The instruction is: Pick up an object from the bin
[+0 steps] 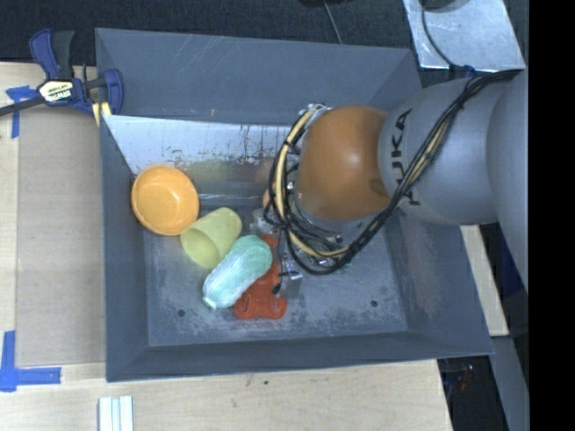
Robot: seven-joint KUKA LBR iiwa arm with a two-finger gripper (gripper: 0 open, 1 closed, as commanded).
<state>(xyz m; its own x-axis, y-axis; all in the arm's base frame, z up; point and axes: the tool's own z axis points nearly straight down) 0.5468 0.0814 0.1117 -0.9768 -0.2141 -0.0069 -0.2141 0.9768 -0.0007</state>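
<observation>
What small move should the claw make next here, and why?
Probably ease down slightly: the claw sits at the upper right edge of the red-orange lump, close beside the pale green oblong, so a sideways shift risks nudging that.

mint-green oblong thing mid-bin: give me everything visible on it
The mint-green oblong thing looks soft and textured, like cloth or sponge, and is rounded at both ends. It lies slantwise on the bin floor. Its upper left touches the yellow-green cup. Its right side overlaps the red-orange thing, beside the gripper.
</observation>
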